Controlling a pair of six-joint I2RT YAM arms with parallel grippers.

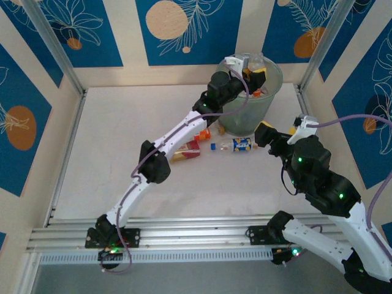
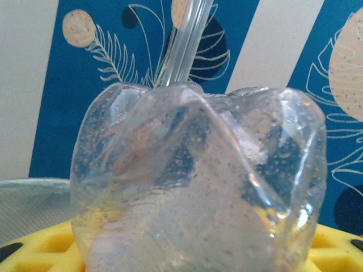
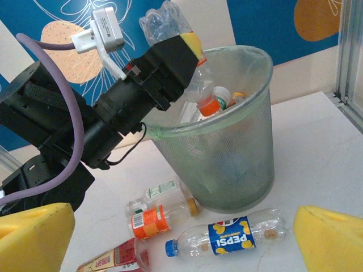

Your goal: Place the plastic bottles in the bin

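- Right wrist view, nearest: the right gripper (image 1: 278,130) stands wide with nothing between its yellow pads (image 3: 34,241). It sits high over the table (image 3: 317,158) and faces the loose bottles, which I read as lining up for the next pick.
- Just ahead, the Pepsi bottle (image 3: 227,238) lies on its side with its blue cap to the left. It is inside the span of the two pads but touches neither, and it lies near the foot of the bin (image 3: 244,141). It looks like the easiest target.
- A little further and to the left, the orange bottle (image 3: 150,220) and the green bottle (image 3: 161,190) lie flat, close together. A red pack (image 3: 113,260) lies at the frame's lower edge, too cropped to say whether it is a bottle. All of these are on the table, outside the bin.
- Behind them the bin stands upright. Several bottles are already inside; one with an orange cap (image 3: 209,105) rests near the rim.
- Furthest: the left gripper (image 3: 190,45) is narrowed onto a clear bottle (image 3: 164,22) and holds it tilted above the bin's mouth, toward the left rim.
- Left wrist view shows this bottle's dimpled base rising between the yellow fingers (image 2: 45,249). It seems to be held there so that letting go would drop it inside, though it sits near the rim.
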